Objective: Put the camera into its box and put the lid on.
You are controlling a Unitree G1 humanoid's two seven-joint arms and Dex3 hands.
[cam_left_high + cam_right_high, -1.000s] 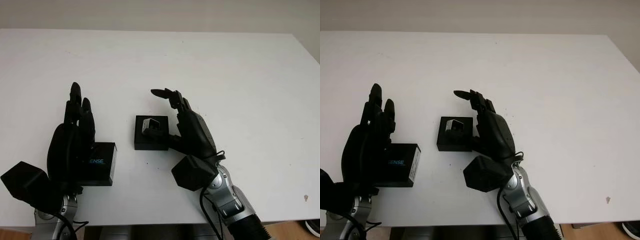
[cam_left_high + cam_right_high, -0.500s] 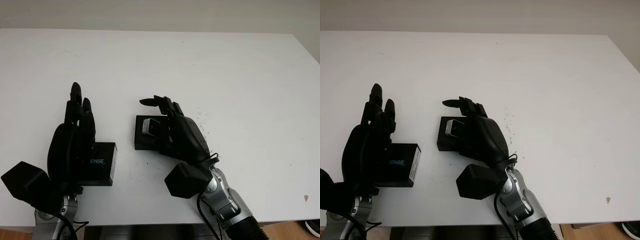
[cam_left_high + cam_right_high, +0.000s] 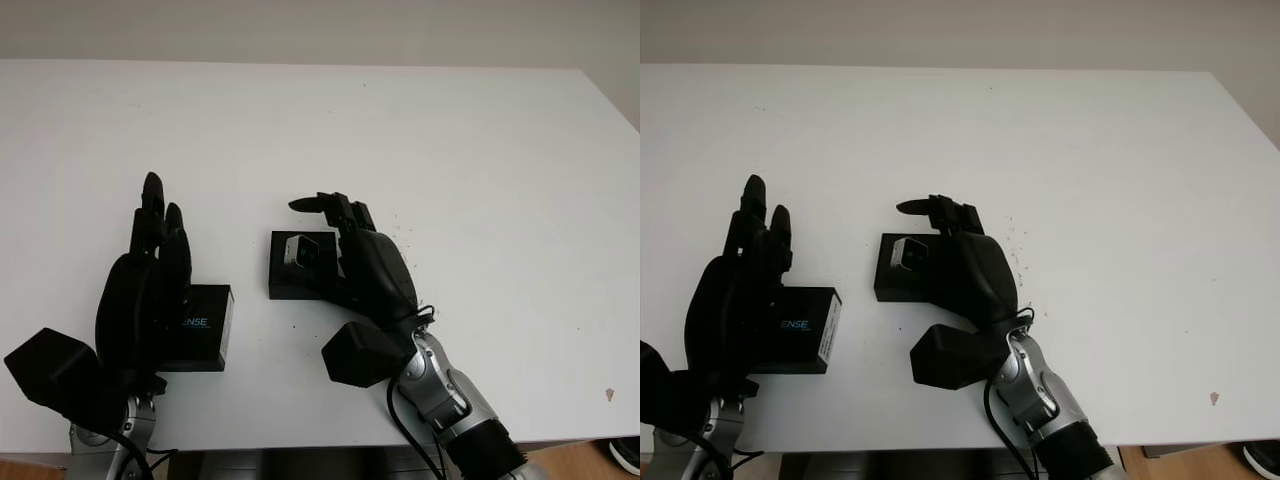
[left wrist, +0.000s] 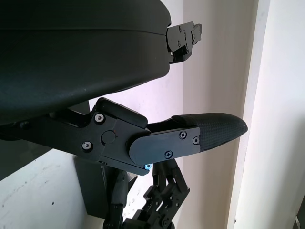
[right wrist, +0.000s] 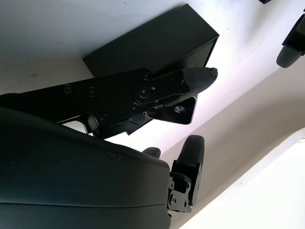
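Right hand (image 3: 350,250) moved in against the box (image 3: 290,280) at frame centre, fingers arched over the seated camera (image 3: 299,251), gripping nothing; left hand (image 3: 150,290) open over the lid (image 3: 205,325) lower left, so lidding remains.

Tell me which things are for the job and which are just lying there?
For the job:
- camera, sitting in its box
- lid, by the open left hand
- right hand, open beside the box

Just there:
- white table
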